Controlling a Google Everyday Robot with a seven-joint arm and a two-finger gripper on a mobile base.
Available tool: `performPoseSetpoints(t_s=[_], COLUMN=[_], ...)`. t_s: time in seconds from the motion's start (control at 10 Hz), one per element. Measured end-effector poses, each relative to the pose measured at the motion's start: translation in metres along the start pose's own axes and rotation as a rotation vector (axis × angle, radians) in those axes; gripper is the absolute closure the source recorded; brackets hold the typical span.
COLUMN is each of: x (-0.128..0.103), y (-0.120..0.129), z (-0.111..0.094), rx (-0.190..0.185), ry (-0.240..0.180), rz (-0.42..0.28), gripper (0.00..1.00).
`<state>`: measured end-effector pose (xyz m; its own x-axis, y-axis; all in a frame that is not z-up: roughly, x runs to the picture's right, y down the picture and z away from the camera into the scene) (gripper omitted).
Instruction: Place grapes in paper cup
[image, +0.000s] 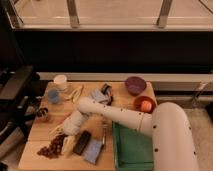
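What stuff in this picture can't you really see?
- Camera view, gripper: it is low over the front left of the table, right by the grapes; too blurred to tell whether it touches them.
- Camera view, paper cup, back left: too small to see inside.
- Camera view, small dark jar: too dim to see its contents.
- Camera view, green tray: its right side is hidden by the robot's body.

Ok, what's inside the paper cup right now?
Only white shows in the paper cup; its bottom is hidden. The grapes lie well away from it, with the end effector low beside them.
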<state>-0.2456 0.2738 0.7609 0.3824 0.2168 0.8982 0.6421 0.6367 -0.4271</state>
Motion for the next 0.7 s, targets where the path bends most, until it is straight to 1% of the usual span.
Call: performPoseSetpoints(t_s=[0.2,0.4,0.5,0.6,0.7], x=[-0.001,-0.002,-0.002,-0.002,-0.004], y=[0.0,0.002,0.003,0.005,0.008], z=[0.002,0.002,0.001,-0.003,-0.014], rx=[0.015,0.035,0.046,0.06,0.085], ry=[-0.016,-0.025,-0.025,-0.021,-0.02], rz=[-0.006,-0.006,-0.005,-0.003,-0.001], gripper=[0.61,0.78,0.81,0.81,0.81])
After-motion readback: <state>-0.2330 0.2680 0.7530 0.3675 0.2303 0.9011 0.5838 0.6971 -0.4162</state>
